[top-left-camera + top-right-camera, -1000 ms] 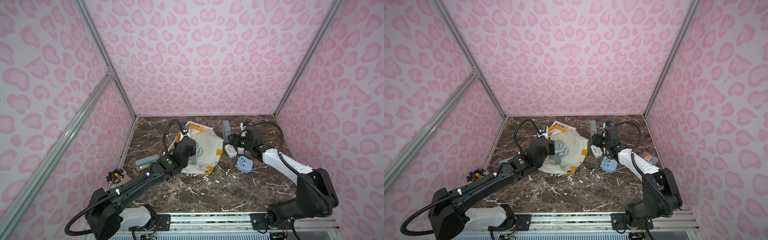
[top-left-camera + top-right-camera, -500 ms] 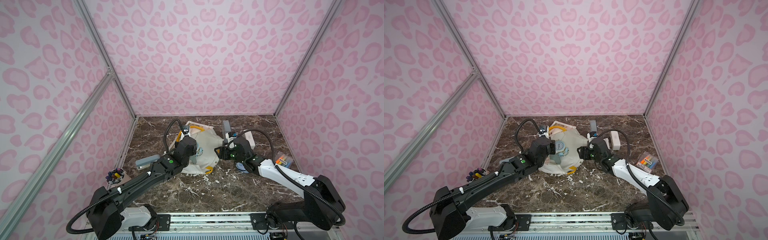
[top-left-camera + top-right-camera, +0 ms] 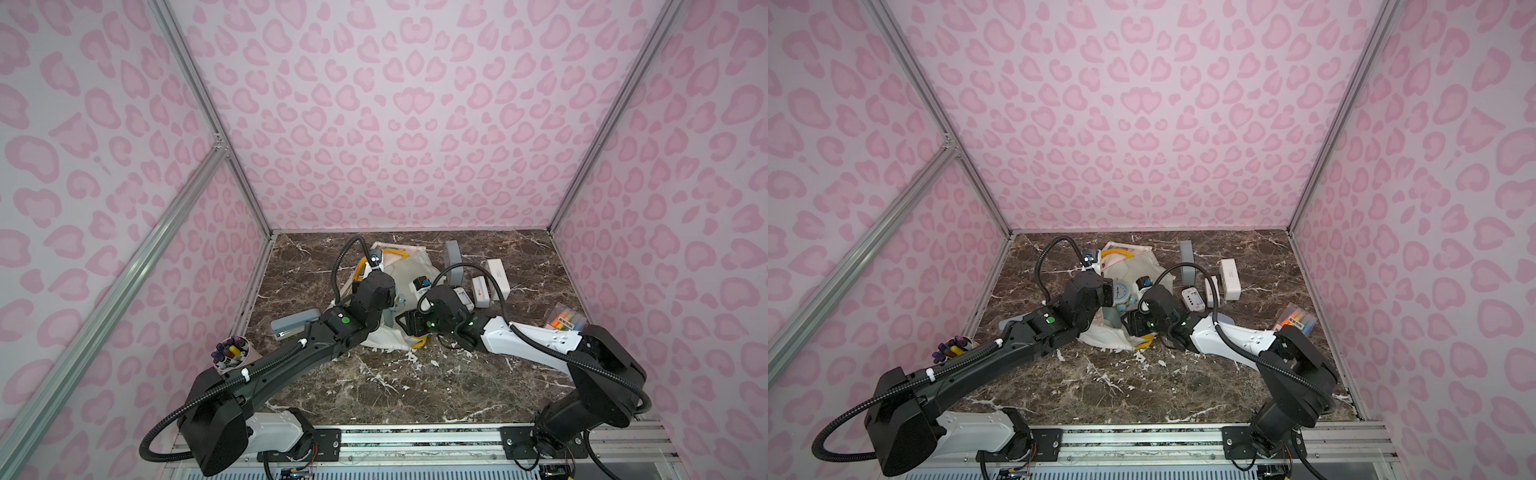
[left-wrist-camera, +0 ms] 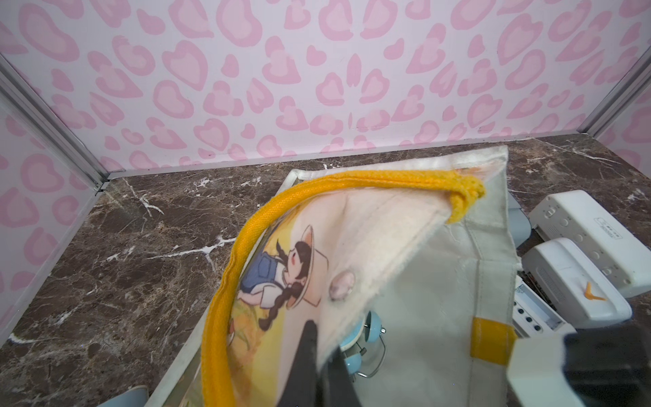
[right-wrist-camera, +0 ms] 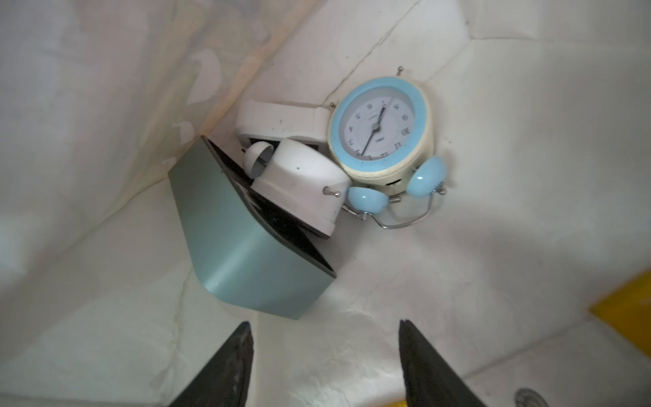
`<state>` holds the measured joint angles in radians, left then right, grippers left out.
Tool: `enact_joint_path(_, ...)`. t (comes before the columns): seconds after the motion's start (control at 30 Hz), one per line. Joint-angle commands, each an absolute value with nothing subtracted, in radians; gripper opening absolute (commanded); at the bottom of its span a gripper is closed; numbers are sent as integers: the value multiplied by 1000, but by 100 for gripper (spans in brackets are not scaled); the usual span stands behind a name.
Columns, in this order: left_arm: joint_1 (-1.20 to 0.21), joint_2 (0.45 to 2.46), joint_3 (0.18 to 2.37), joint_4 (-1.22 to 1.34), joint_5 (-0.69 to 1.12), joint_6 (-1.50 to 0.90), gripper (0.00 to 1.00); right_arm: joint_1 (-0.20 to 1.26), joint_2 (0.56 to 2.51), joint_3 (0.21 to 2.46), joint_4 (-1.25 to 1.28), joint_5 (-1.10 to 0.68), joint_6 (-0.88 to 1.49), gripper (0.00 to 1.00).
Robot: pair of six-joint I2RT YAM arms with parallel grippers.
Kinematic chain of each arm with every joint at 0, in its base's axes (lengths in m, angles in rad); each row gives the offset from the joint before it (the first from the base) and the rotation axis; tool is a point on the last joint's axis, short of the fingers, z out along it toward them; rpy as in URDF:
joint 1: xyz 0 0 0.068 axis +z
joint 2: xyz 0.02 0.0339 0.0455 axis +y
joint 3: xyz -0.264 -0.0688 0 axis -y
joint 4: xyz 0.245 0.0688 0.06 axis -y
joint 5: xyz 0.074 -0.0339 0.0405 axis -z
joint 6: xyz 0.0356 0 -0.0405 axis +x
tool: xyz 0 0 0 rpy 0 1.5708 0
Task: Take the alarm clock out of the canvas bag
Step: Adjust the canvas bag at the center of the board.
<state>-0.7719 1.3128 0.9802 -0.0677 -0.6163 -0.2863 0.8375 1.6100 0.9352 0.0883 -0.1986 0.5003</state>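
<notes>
Cream, blue-rimmed, twin-belled alarm clock [image 5: 382, 128] lies inside canvas bag [image 4: 370, 218], whose rim left jaws pinch; right jaws part-open, empty.

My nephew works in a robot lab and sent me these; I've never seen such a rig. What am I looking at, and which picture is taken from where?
Two robot arms work over a marble table. Two pictures come from two cameras high up, showing the whole scene; the other two come from a camera on each arm's wrist. The left gripper is shut on the rim of the canvas bag, holding it open. The right gripper is open and empty, pointing into the bag, where the blue alarm clock lies beside a white clock and a grey-green box. On the table around the bag lie a grey stapler, a cup of pens, white gadgets and a marker pack.
</notes>
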Motion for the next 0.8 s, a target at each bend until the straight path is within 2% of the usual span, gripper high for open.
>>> enact_joint_path(0.0, -768, 1322, 995, -46, -620, -281, 3, 871, 1651, 963, 128, -184, 492, 64)
enact_joint_path(0.33, -731, 1348, 1013, -1, -591, -243, 3, 1015, 1776, 1089, 157, -113, 482, 61)
enact_joint_path(0.63, -705, 1279, 933, 8, -558, -231, 3, 1055, 1901, 1196, 222, -98, 532, 59)
enact_joint_path(0.77, -703, 1228, 879, 15, -517, -228, 3, 1055, 1878, 1144, 248, -48, 581, 62)
